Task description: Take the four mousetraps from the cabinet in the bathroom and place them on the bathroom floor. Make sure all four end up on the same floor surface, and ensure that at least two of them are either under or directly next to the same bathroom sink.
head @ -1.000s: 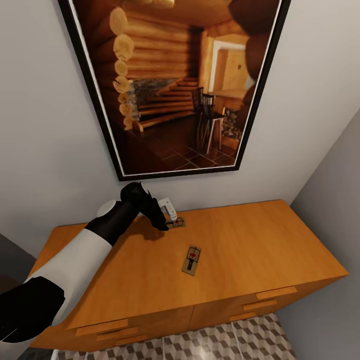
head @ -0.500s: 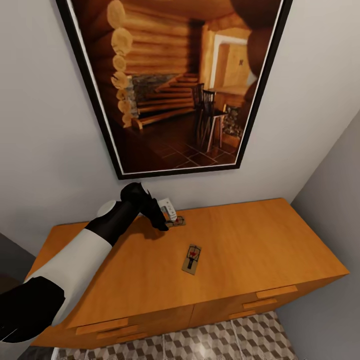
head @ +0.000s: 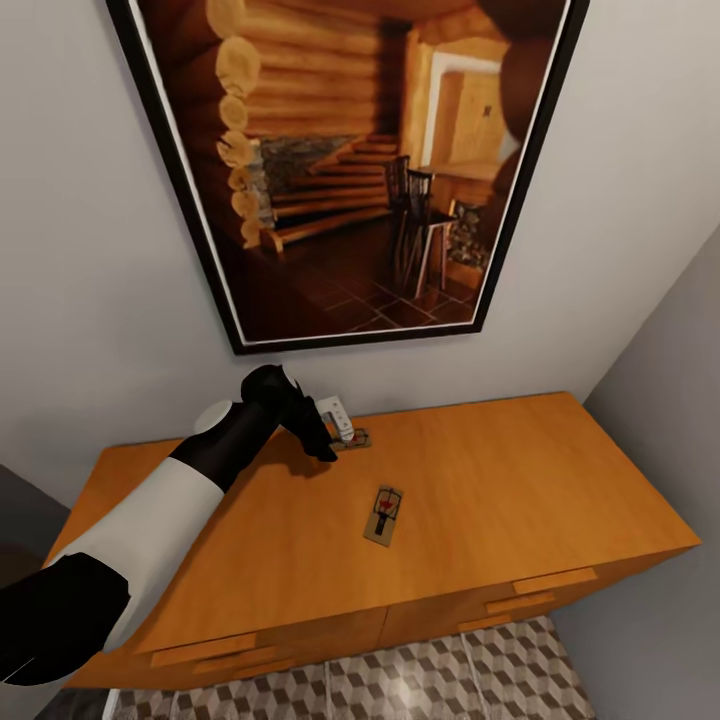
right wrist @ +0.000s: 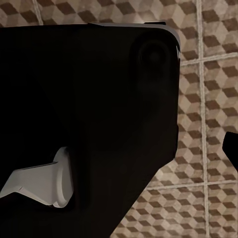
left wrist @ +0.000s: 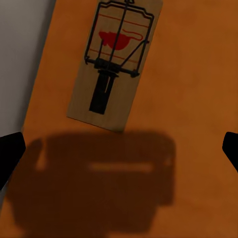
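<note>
Two mousetraps lie on the orange-brown cabinet (head: 500, 470) top. One mousetrap (head: 383, 515) rests mid-top. The other mousetrap (head: 354, 438) lies near the wall, just under my left gripper (head: 337, 430). In the left wrist view that mousetrap (left wrist: 114, 64) lies flat ahead of my left gripper (left wrist: 119, 151), whose fingertips (left wrist: 10, 153) stand far apart, open, with nothing between them. My right gripper (right wrist: 119, 153) hangs over the cube-patterned bathroom floor (right wrist: 208, 99); one fingertip (right wrist: 231, 148) shows far out at the frame's edge, so it looks open. The sink is out of view.
A large framed picture (head: 350, 170) of a log cabin hangs on the wall above the cabinet. A grey side wall (head: 670, 420) closes the right end. Drawer handles (head: 552, 580) line the cabinet front, with cube-patterned floor (head: 400, 680) below. A black robot part (right wrist: 89, 124) blocks much of the right wrist view.
The head view has tilted slightly, shifting the whole picture. My left gripper stays over the far mousetrap, open. Both mousetraps lie where they were.
</note>
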Controlling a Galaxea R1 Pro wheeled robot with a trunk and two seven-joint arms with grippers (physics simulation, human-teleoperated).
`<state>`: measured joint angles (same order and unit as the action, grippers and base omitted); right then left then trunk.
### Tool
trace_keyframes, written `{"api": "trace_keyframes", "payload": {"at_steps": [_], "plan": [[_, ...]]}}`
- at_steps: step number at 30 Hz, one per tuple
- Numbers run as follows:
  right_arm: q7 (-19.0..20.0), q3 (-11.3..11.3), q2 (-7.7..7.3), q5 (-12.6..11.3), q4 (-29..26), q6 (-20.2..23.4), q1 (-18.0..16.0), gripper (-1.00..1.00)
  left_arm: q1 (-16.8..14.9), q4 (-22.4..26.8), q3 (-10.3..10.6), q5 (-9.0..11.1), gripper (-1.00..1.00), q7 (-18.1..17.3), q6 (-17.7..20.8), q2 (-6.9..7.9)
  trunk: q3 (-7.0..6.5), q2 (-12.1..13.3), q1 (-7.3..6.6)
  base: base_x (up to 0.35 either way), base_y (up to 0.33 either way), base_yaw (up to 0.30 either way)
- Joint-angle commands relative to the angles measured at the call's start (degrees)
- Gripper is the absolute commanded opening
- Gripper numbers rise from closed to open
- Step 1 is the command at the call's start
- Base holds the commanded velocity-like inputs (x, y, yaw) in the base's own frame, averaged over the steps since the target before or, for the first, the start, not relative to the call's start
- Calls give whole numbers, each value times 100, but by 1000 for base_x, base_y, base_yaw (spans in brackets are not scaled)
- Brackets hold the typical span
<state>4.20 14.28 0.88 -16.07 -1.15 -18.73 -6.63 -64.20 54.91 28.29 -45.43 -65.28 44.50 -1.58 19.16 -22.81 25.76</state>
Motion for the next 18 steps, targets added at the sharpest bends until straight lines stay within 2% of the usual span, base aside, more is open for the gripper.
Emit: {"api": "trace_keyframes", "payload": {"at_steps": [1,18], "plan": [[27,31,0,-62,9,-25,-5,100,-5,8,1,-45,100,-47,41,-1,17,-10,3,0,0,0],[25,31,23,-55,9,-26,-5,100,-5,52,-21,-45,100,-47,41,-9,110,-10,3,0,0,0]]}}
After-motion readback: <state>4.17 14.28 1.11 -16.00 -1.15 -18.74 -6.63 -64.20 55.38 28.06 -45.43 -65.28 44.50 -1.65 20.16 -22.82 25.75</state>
